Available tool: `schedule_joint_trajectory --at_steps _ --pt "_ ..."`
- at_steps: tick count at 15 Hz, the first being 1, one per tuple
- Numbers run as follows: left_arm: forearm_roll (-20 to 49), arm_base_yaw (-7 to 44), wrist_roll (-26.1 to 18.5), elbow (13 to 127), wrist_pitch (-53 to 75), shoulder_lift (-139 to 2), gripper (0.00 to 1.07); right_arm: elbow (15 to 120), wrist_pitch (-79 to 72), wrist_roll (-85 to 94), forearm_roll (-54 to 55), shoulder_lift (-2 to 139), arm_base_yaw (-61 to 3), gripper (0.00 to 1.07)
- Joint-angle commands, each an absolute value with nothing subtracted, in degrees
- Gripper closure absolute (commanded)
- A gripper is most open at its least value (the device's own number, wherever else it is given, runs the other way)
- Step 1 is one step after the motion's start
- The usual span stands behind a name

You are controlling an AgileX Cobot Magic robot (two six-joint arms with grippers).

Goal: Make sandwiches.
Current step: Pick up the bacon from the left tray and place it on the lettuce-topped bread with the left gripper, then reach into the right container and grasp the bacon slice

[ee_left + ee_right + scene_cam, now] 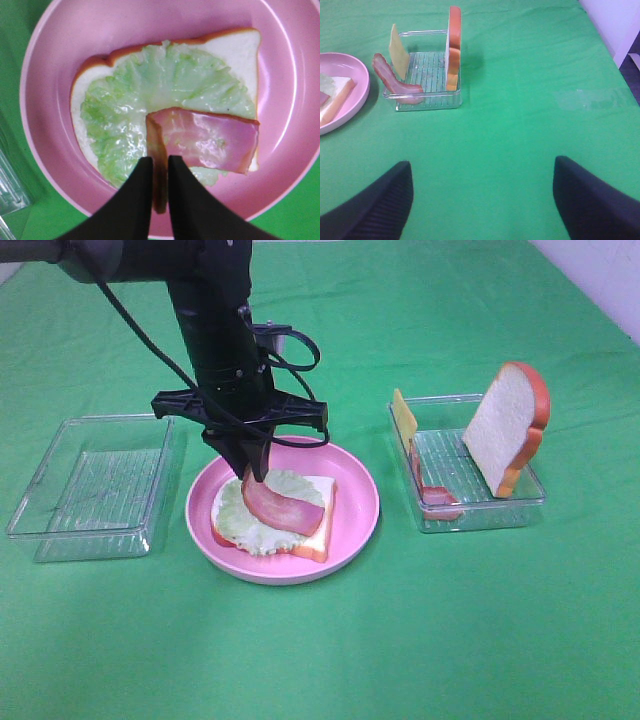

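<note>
On the pink plate (pixel 355 500) a bread slice (pixel 318 530) lies flat with pale green lettuce (pixel 240 520) on it. My left gripper (pixel 252 472) stands over the plate, shut on one end of a bacon strip (pixel 285 508) that lies across the lettuce. The left wrist view shows the gripper (pixel 160 160) pinching the bacon (pixel 210 140) over the lettuce (pixel 150 85) and bread (pixel 235 45). My right gripper (pixel 481 162) is open and empty above bare cloth, out of the exterior high view.
A clear tray (pixel 480 510) right of the plate holds an upright bread slice (pixel 505 425), a leaning cheese slice (pixel 403 415) and a second bacon strip (pixel 438 498). An empty clear tray (pixel 90 480) sits left of the plate. Green cloth covers the table.
</note>
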State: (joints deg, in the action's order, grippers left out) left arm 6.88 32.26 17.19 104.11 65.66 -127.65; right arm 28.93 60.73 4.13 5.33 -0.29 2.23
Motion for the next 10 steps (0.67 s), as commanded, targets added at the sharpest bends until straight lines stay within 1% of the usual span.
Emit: schedule_joint_trajectory --at_steps 1,2,4,5,7,10 --pt "4.8 32.4 17.4 103.8 65.7 -127.1 0.44 29.0 60.6 4.6 5.2 -1.1 2.6 0.34" --pt "0.0 32.4 15.2 103.9 66.5 -125.6 0.33 29.0 60.6 4.6 5.2 -1.1 2.6 0.34" --pt "-5.4 32.3 15.1 103.9 69.7 -123.1 0.33 29.0 60.6 4.6 5.2 -1.1 2.6 0.34" --pt "-6.4 32.3 15.2 103.9 70.7 -122.4 0.33 29.0 60.6 4.6 5.2 -1.1 2.6 0.34" --pt "-10.4 32.3 15.1 103.9 74.0 -118.9 0.33 29.0 60.6 4.6 5.2 -1.1 2.6 0.34" --pt "-10.6 32.3 14.8 103.8 73.9 -111.4 0.33 29.0 60.6 4.6 5.2 -1.1 2.6 0.34"
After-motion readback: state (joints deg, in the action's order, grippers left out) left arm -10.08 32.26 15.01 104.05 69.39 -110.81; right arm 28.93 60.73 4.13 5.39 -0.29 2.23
